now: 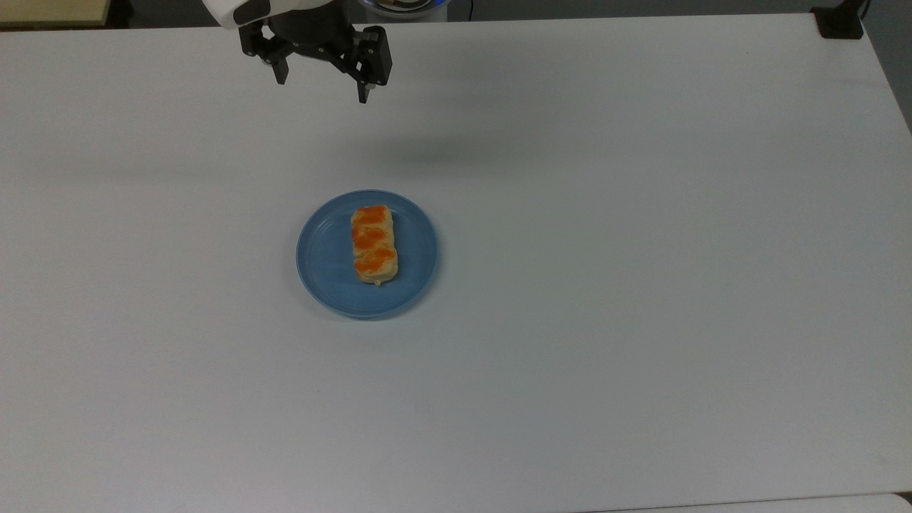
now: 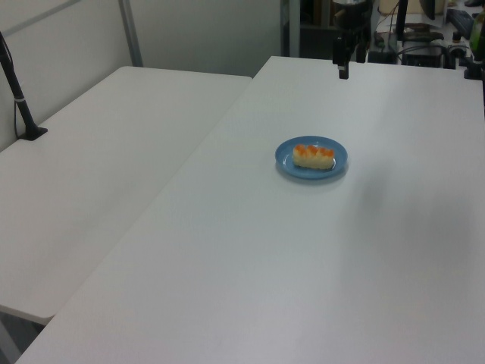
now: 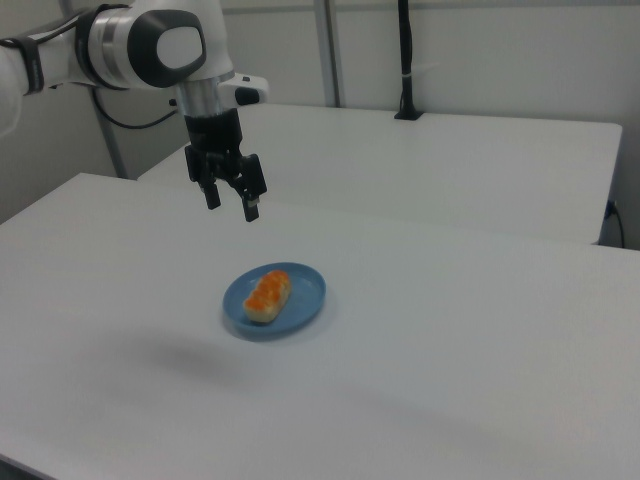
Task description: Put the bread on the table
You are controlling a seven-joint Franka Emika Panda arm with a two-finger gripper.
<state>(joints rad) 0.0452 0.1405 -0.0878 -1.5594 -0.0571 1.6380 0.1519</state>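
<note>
So this looks like the very start of the job: the bread [image 1: 374,244] sits on the blue plate [image 1: 324,263], roughly in the middle of it, and nothing has touched it. The gripper [image 1: 322,85] hangs up in the air well apart from the plate, near the top view's upper edge, fingers spread wide with nothing between them. My read is we're in the approach step. The next move calls for bringing the gripper over the loaf, lining the fingers across its short sides (it lies lengthwise up-down in the top view), then dropping down without clipping the plate rim. After that it just needs a lift and a set-down anywhere on the bare white table [image 1: 641,285], and there's loads of room. Views-wise, the top view gives the loaf's orientation and the three orange bumps nicely but tells you nothing about height. The right view fills that in: you can see the gripper [image 3: 229,203] hovering clearly above the table, plus the white arm [image 3: 150,45] behind it. The left view adds a second white tabletop [image 2: 98,152] butted up alongside.
</note>
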